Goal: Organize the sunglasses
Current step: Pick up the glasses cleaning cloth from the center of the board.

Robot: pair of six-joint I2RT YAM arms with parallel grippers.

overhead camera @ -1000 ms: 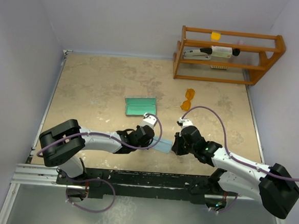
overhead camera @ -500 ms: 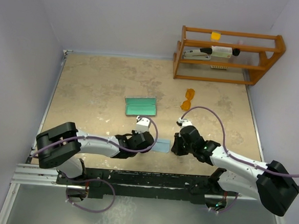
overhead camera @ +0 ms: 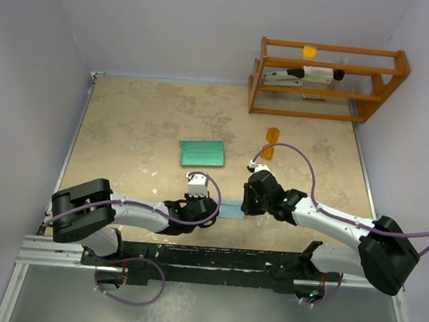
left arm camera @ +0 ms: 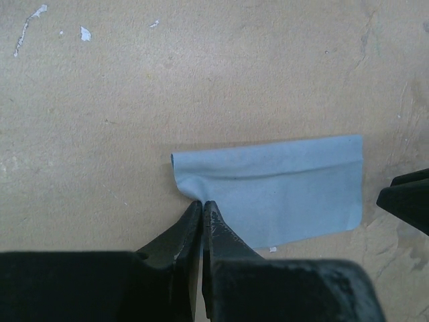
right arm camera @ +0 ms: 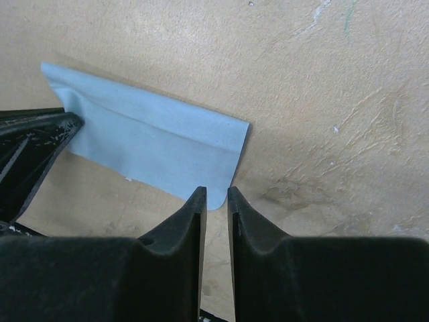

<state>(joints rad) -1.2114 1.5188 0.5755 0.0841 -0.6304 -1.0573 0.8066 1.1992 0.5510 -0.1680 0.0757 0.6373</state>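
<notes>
Down at the near edge of the speckled tan tabletop (overhead camera: 140,119), both arms meet over a folded light blue square cloth (left arm camera: 281,191). The left gripper (left arm camera: 202,204) has its black fingers pressed tight together, pinching the cloth's left edge, and the fabric puckers right at the tips. Across from it, the right gripper (right arm camera: 216,198) shows its fingers parted a little with a narrow gap between them. The cloth's near right corner sits at the mouth of that gap.

The small orange thin-framed sunglasses (overhead camera: 272,135) lie well apart from all this, farther back on the table, just in front of the brown wooden rack (overhead camera: 331,49). The right arm's lilac cable (overhead camera: 303,158) loops across the top view right beside them, hiding part of the frame.

To the left of the sunglasses, the grey brick-shaped case with green lining (overhead camera: 202,153) lies open, lining up, between the cloth and the far wall. Small items sit on the rack's shelves, too small to name.
</notes>
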